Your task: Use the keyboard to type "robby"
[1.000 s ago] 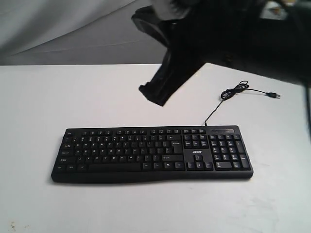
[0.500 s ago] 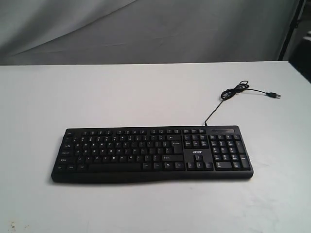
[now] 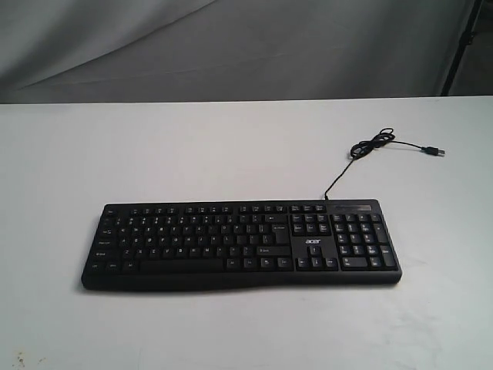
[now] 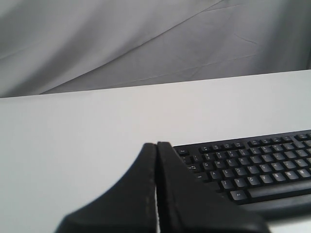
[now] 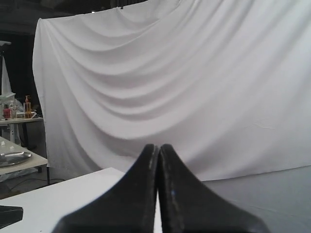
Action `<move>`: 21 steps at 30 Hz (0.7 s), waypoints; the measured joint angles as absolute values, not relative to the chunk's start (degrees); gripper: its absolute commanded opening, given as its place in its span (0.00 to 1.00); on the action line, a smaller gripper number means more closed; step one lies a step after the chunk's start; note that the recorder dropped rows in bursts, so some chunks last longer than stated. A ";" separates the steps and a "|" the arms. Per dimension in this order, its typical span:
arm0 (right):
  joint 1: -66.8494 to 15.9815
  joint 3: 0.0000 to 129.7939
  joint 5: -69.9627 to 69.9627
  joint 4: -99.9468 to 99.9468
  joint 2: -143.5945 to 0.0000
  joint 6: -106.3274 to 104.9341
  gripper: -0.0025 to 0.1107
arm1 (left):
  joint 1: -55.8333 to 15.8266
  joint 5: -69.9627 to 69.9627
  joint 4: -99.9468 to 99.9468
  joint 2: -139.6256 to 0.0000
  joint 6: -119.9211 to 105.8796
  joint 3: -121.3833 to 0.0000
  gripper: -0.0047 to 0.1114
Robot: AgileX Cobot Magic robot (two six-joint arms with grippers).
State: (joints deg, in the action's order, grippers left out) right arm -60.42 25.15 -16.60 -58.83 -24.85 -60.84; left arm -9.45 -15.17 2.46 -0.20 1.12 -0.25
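Note:
The black keyboard (image 3: pixel 240 244) with white legends and an "acer" logo lies flat across the white table (image 3: pixel 192 146), number pad on the right in the exterior view. Its thin black cable (image 3: pixel 375 145) curls away behind it to a loose USB plug. No arm shows in the exterior view. In the left wrist view my left gripper (image 4: pixel 156 144) is shut and empty, tips raised near the keyboard (image 4: pixel 252 165) at its Esc corner. My right gripper (image 5: pixel 158 145) is shut too, holding nothing and pointing at a white cloth backdrop, off the keyboard.
Grey cloth hangs behind the table (image 3: pixel 231 46). In the right wrist view a table corner (image 5: pixel 58 199) lies below the fingers, and a side table with bottles and a metal dish (image 5: pixel 14 158) stands further off.
One second ago a dark arm hung over the back of the table above the keyboard. It has withdrawn out of the exterior view. The keyboard and cable have not moved.

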 measured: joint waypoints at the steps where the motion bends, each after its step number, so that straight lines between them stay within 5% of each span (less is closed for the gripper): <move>1: -60.42 25.15 -16.99 -58.92 -24.85 -60.84 0.02 | -9.45 -15.17 2.46 -0.20 1.12 -0.25 0.04; 10: -57.08 25.04 -20.61 -62.22 -21.40 -60.47 0.02 | -9.45 -15.17 2.46 -0.20 1.12 -0.25 0.04; 21: -25.88 10.12 -19.63 -72.71 -10.29 -60.10 0.02 | -9.45 -15.17 2.46 -0.20 1.12 -0.25 0.04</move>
